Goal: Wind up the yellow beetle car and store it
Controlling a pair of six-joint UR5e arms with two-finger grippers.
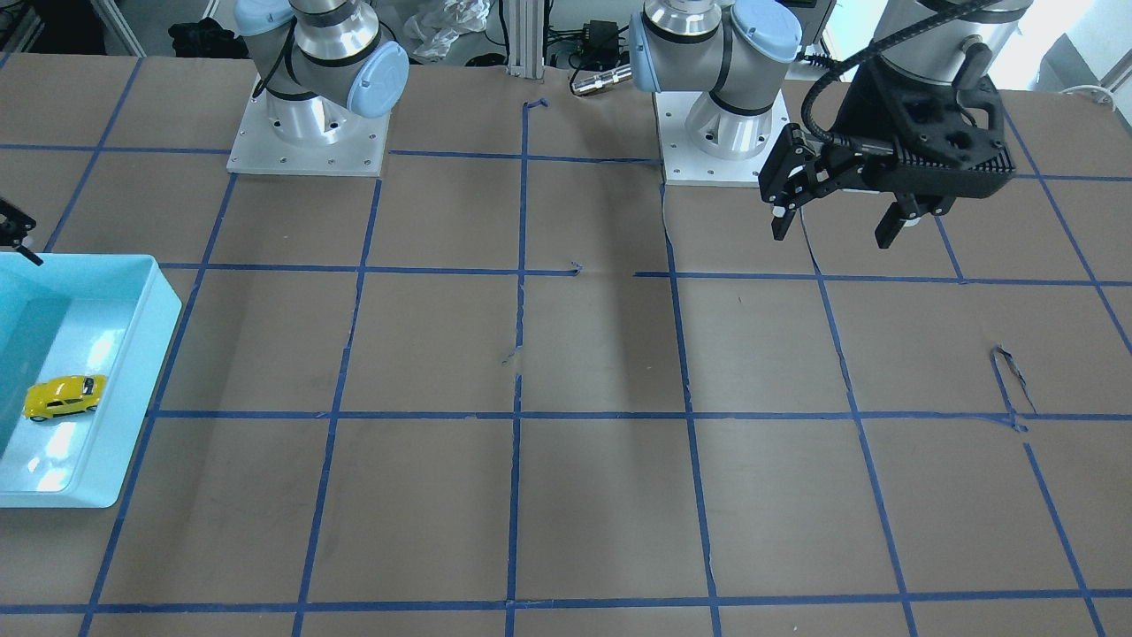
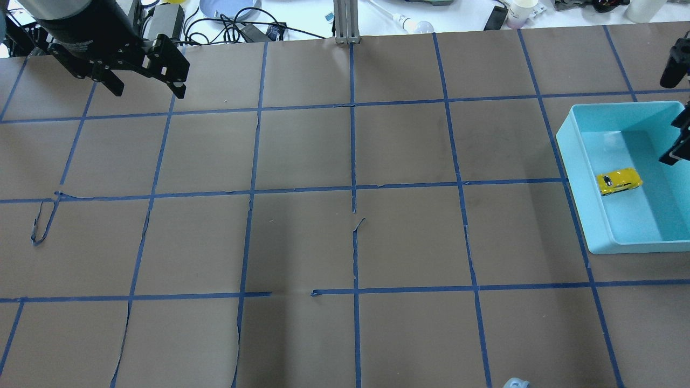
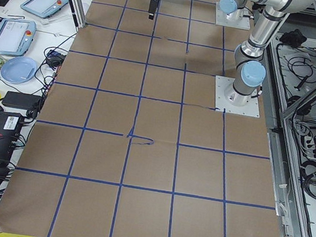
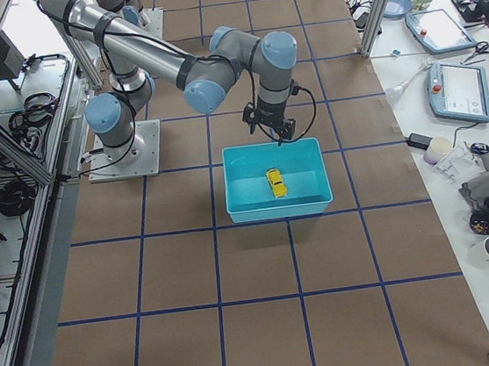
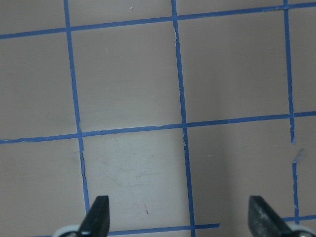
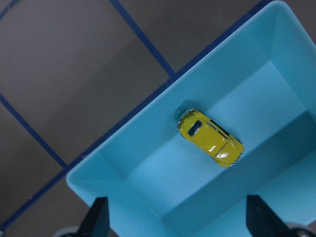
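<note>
Yellow car: upright on its wheels on the floor of the light-blue bin. One end lies near the foot of a bin wall, and the car touches neither gripper.

Right gripper: hangs above the bin, clear of its rim. The fingers are spread wide with nothing between them. In the wrist view the car lies on the bin floor beyond the fingertips.

Left gripper: well apart from the bin, toward the other end of the table. It is raised over brown surface crossed by blue tape lines. Its fingers are likewise parted and hold nothing.

The bin stands on the table at the robot's right.
</note>
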